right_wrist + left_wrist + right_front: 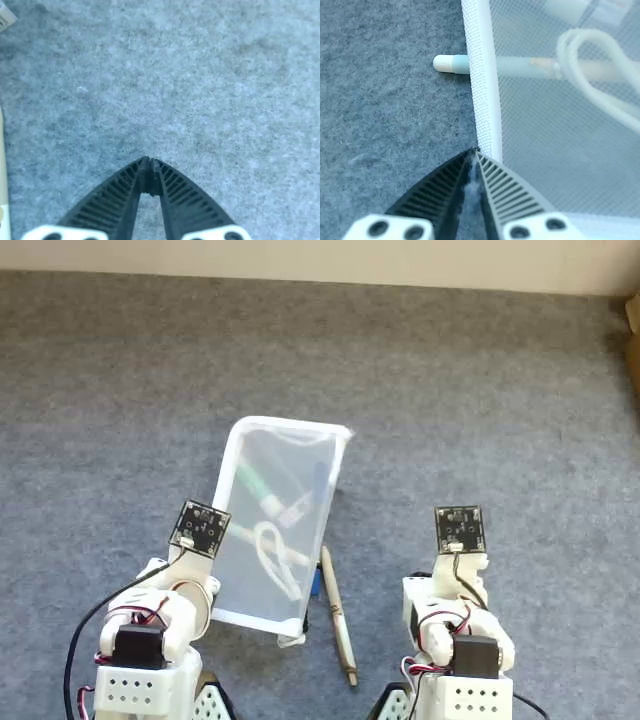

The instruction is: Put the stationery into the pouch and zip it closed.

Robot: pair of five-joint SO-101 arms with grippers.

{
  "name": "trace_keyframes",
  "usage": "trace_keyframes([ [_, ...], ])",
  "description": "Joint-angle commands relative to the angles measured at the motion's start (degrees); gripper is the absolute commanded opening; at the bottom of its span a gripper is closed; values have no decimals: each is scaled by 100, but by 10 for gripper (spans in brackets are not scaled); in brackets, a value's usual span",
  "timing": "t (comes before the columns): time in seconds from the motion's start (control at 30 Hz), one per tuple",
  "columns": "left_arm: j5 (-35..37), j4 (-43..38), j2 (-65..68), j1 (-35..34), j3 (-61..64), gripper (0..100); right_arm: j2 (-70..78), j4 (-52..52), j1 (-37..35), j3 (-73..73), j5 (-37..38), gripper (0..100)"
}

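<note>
The translucent white mesh pouch (286, 427) lies flat on the grey carpet between the arms. Through the mesh show a green marker (256, 489), a blue pen (319, 483) and a looped white cord (277, 553). A beige pen (338, 615) lies on the carpet along the pouch's right edge. My left gripper (474, 153) is shut, its tips touching the pouch's white woven border (481, 75). A pale marker's white cap (449, 64) pokes out past that border; whether it lies in or under the pouch is unclear. My right gripper (148, 161) is shut over bare carpet, right of the pen.
Grey carpet (480, 390) spreads on all sides. A pale wall strip (320, 258) runs along the far edge and a wooden corner (633, 325) shows at the far right. The two arm bases (455, 660) stand at the near edge.
</note>
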Motion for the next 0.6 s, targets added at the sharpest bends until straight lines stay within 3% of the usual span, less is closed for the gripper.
trace_keyframes([
  [0.0,62,53,-31,-22,119,10,-48,22,66,620,26,6],
  [0.13,35,158,-66,-57,92,11,-48,22,66,620,26,6],
  [0.37,26,-484,-66,-75,84,11,-48,22,84,637,62,6],
  [0.57,35,-1363,-66,-1059,92,8,-48,40,171,602,70,6],
])
